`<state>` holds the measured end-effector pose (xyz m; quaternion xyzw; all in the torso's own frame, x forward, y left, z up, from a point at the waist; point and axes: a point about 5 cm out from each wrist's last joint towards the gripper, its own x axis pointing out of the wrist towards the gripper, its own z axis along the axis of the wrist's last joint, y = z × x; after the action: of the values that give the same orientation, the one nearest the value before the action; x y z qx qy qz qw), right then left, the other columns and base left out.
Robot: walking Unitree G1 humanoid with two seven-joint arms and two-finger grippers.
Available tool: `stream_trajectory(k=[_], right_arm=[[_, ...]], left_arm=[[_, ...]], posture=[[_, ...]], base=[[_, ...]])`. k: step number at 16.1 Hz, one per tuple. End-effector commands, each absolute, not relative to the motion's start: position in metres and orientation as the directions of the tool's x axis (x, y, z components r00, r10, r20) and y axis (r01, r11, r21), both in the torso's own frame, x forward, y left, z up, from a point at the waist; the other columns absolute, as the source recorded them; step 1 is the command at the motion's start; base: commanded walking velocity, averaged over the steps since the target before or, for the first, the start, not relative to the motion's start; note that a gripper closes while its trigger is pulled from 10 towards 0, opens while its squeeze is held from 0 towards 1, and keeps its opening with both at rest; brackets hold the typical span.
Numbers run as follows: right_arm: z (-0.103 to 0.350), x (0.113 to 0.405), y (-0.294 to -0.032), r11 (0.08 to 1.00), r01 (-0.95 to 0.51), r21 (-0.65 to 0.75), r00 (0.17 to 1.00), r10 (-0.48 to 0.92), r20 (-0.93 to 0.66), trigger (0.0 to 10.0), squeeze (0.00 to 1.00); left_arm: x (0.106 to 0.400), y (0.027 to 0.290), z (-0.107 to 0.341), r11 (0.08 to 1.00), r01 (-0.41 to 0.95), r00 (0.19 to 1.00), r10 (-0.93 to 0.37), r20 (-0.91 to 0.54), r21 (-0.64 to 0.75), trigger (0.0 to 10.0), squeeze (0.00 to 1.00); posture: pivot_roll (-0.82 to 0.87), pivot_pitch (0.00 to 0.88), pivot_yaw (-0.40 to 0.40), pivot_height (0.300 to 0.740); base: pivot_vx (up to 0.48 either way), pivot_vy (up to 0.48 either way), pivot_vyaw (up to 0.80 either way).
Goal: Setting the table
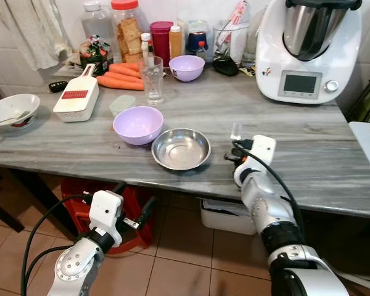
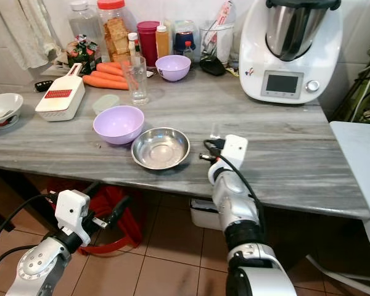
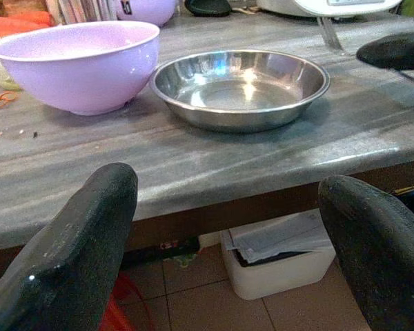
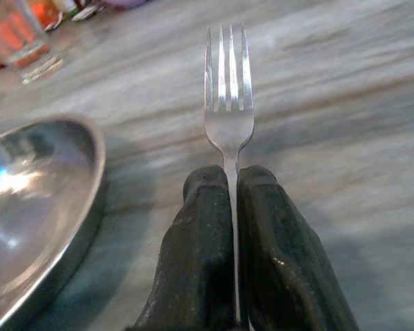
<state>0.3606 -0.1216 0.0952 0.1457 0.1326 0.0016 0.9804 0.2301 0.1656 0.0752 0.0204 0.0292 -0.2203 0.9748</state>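
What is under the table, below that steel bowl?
Below the steel bowl, under the table, sit a white box of papers and something red; the tabletop hides the rest.

No legible text, labels or nos. anywhere.

You have two lilac bowls (image 1: 138, 124) (image 1: 186, 67), one steel bowl (image 1: 180, 148), one white bowl (image 1: 12, 110), one glass (image 1: 152, 81), one fork (image 4: 228, 103).

lilac bowl (image 1: 138, 124) | silver dish (image 1: 181, 148) | grey-veined table (image 1: 308, 154) | orange carrots (image 1: 120, 77)
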Motion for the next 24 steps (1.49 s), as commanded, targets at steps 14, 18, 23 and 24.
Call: stream_trajectory(k=[14,18,23,24], right_arm=[[0.095,0.371,-0.098,0.959,-0.039,0.279,0.951,0.121,-0.283,10.0,0.00],[0.095,0.371,-0.097,0.960,-0.028,0.279,0.954,0.109,-0.278,10.0,0.50],[0.097,0.372,-0.097,0.951,-0.003,0.308,0.960,0.090,-0.267,10.0,1.00],[0.097,0.373,-0.097,0.951,0.001,0.309,0.961,0.085,-0.264,10.0,1.00]], left_arm=[[0.228,0.163,0.084,0.880,0.474,0.879,-0.472,-0.060,0.030,10.0,0.00],[0.229,0.162,0.085,0.880,0.474,0.880,-0.472,-0.056,0.028,10.0,0.00],[0.232,0.163,0.084,0.882,0.470,0.882,-0.468,-0.052,0.033,10.0,0.00],[0.232,0.163,0.084,0.882,0.470,0.882,-0.468,-0.053,0.032,10.0,0.00]], posture=[[0.09,0.053,0.021,0.740],[0.09,0.053,0.023,0.740],[0.10,0.042,0.020,0.740],[0.10,0.042,0.020,0.740]], base=[[0.000,0.000,0.00],[0.000,0.000,0.00],[0.000,0.000,0.00],[0.000,0.000,0.00]])
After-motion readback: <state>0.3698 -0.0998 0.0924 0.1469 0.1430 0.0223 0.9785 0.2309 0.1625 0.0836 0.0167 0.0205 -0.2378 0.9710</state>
